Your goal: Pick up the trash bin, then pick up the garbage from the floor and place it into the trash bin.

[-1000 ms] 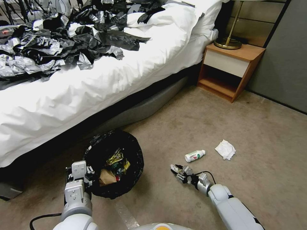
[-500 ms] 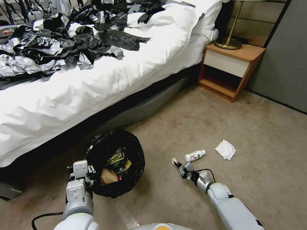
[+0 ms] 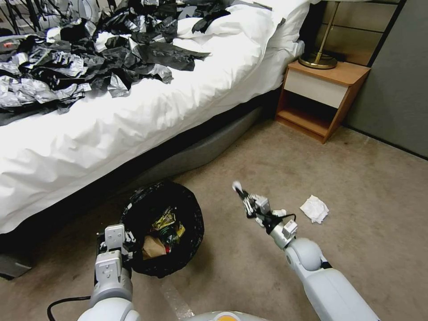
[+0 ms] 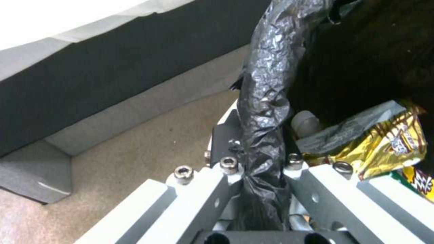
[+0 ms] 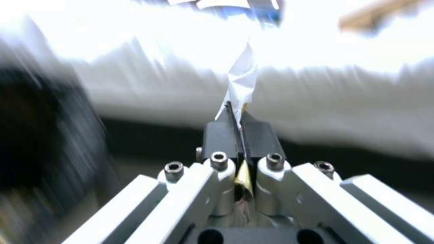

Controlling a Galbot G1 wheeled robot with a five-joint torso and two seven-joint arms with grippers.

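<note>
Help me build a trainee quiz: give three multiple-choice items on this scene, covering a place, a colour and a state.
1. The white tissue lies: A on the bed; B on the carpet; C in the nightstand.
2. The trash bin's liner is: A black; B blue; C white.
3. The right gripper is: A open; B shut on nothing; C shut on a wrapper.
Answers: 1 B, it rests on bare carpet; 2 A, black bag over the rim, clamped by the left gripper; 3 C, white-and-gold wrapper pinched in it.
</note>
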